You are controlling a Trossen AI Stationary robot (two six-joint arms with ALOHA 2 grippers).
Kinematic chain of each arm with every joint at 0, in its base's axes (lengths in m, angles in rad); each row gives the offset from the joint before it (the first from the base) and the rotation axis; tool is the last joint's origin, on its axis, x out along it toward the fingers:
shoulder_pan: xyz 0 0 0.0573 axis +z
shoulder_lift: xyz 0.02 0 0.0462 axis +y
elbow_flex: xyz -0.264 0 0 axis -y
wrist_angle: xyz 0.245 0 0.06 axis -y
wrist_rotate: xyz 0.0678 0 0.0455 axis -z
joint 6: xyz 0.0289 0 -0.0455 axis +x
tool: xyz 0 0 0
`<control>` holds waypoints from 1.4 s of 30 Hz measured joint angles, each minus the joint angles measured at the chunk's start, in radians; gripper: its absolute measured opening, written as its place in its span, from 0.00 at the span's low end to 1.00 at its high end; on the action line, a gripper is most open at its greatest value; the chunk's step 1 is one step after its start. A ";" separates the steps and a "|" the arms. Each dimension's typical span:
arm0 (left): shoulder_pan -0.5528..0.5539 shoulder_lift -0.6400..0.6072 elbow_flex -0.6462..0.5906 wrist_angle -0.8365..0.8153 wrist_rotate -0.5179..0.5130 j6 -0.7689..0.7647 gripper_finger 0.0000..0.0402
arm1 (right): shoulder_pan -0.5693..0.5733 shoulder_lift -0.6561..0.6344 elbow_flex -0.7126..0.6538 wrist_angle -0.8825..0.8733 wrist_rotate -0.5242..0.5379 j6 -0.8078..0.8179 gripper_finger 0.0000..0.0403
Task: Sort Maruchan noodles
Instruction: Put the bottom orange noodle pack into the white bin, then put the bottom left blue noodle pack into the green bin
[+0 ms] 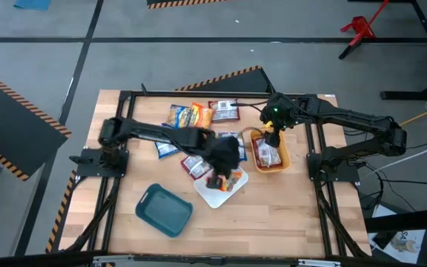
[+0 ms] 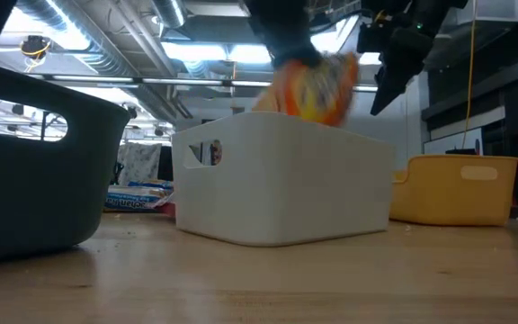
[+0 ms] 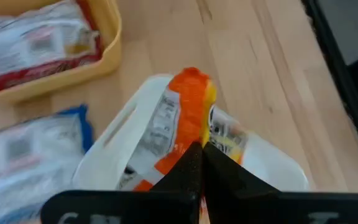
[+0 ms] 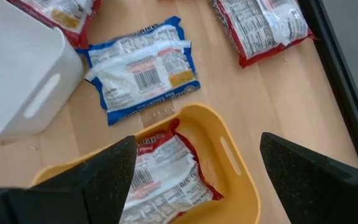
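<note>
- Presently, left gripper (image 3: 201, 163) is clenched on an orange noodle packet (image 3: 188, 109), hanging directly above the white bin (image 3: 272, 163), evidently for release there.
- Right gripper (image 4: 194, 163) is spread empty over the yellow bin (image 4: 229, 158), where a red packet (image 4: 163, 174) lies below it.
- Blue packet (image 4: 143, 65) lies just beyond, unsorted.

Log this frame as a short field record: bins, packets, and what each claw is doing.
left claw: shut on orange packet, held above the white bin
right claw: open, empty, above the yellow bin
yellow bin contents: one red packet
teal bin: no packet visible inside
loose on table: blue packet beside the yellow bin, another red packet farther off
sorting status: unfinished, packets remain outside the bins
</note>
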 joint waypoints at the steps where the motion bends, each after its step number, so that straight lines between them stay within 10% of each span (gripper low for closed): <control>1: -0.005 0.018 0.000 -0.008 0.001 -0.004 0.00 | 0.000 0.000 0.000 -0.005 0.000 -0.004 0.81; 21: -0.032 0.100 -0.002 -0.073 0.027 0.154 0.01 | 0.001 0.000 0.000 -0.029 0.000 -0.024 0.81; 31: -0.013 0.096 -0.002 -0.074 0.027 0.160 0.21 | 0.001 0.000 0.000 -0.029 0.000 -0.027 0.81; 42: 0.086 -0.030 0.156 -0.538 -0.102 0.064 0.34 | 0.000 0.000 0.000 0.001 0.000 -0.034 0.81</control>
